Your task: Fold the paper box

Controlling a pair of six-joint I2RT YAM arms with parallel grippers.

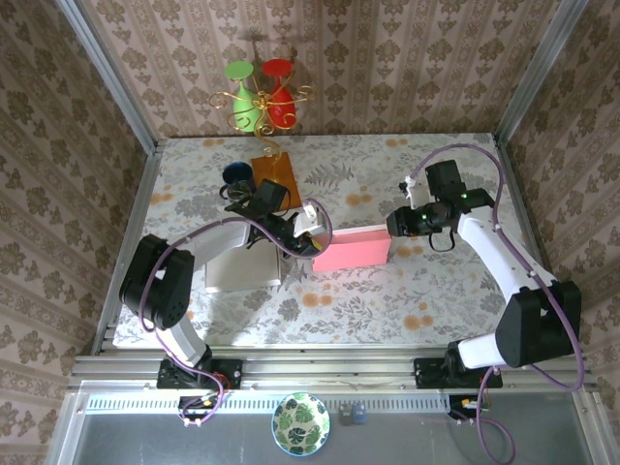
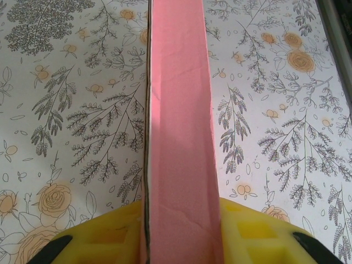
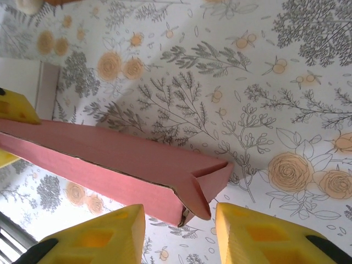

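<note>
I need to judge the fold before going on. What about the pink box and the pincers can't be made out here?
Top view: the left pincer covers the pink box's left end.
Left wrist view: the bottom edge cuts off the box's near end between the yellow fingers.
Right wrist view: shadow hides the inside of the box's end flap; whether the right pincer touches it is unclear.

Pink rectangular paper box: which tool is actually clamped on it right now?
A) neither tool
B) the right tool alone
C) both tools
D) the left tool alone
D: in the left wrist view the left tool pinches the pink rectangular paper box between its yellow fingers, while the right tool has its fingers apart either side of the box's end, floral tablecloth showing in the gaps.
</note>
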